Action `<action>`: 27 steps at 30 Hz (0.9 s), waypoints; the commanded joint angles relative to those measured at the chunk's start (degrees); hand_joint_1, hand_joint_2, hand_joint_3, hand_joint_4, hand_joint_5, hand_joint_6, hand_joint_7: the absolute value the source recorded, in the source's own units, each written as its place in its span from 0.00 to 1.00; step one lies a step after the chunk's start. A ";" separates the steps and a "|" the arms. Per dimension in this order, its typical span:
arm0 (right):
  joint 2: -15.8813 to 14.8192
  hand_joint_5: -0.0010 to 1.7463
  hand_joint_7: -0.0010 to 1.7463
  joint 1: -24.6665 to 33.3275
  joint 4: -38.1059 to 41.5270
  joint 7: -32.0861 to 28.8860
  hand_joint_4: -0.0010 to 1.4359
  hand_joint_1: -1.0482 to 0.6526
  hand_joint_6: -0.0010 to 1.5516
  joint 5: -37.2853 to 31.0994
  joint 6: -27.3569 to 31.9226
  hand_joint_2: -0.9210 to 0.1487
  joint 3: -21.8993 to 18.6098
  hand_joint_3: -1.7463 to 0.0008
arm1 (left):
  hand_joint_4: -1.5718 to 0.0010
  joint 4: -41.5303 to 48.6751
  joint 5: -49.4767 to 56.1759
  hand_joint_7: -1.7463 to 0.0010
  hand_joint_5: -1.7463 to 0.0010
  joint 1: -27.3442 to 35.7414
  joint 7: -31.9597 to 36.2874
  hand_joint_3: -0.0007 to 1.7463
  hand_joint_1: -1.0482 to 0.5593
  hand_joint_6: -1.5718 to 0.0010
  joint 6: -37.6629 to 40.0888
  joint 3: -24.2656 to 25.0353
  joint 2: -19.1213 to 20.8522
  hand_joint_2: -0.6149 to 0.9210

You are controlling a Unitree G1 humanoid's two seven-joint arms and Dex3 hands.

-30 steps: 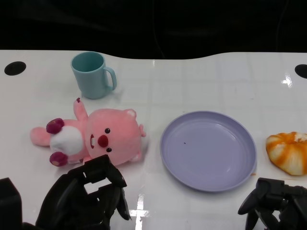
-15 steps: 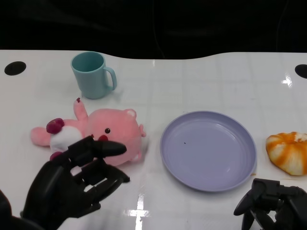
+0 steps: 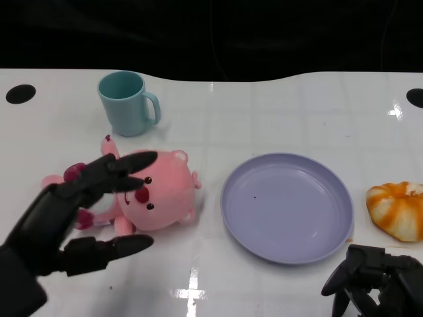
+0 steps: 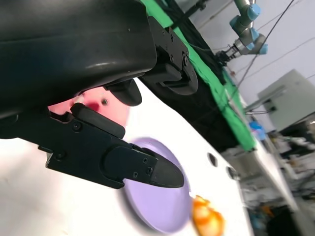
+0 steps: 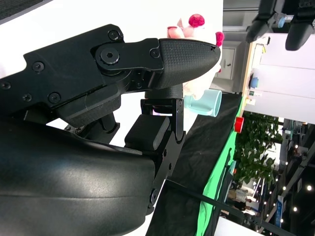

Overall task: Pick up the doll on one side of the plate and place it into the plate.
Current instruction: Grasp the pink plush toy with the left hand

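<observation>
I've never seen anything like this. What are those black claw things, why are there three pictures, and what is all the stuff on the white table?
The black shapes are a humanoid robot's two hands. The head view looks down from its head; the other two come from cameras at its wrists, so each mostly shows its own hand close up, tilted.

On the table lie a pink doll, a purple plate beside it, a teal mug behind the doll, and an orange bun-like thing on the plate's other side.

The left hand is spread open over the doll, fingers above it and thumb in front, gripping nothing yet. The right hand sits near the table's front edge, fingers curled, holding nothing.
</observation>
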 commanded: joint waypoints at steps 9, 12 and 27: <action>-0.41 0.82 0.64 0.11 0.02 0.31 0.66 0.06 0.59 0.75 -0.13 0.00 -0.54 0.76 | 0.98 -1.57 20.69 0.97 0.68 -3.41 8.82 0.02 0.24 0.84 -1.96 0.03 7.10 1.00; -0.20 0.82 0.64 0.14 -0.05 0.01 0.66 0.05 0.59 0.64 -0.20 0.00 -0.59 0.76 | 0.98 -1.75 25.62 0.98 0.70 -4.19 10.10 0.02 0.22 0.84 -1.26 -0.46 8.51 1.00; -0.10 0.82 0.64 0.37 -0.23 -0.43 0.66 0.05 0.59 0.27 -0.18 0.00 -0.33 0.75 | 1.00 1.28 45.72 0.99 0.75 -9.90 9.15 0.01 0.21 0.84 5.70 -6.16 13.65 0.99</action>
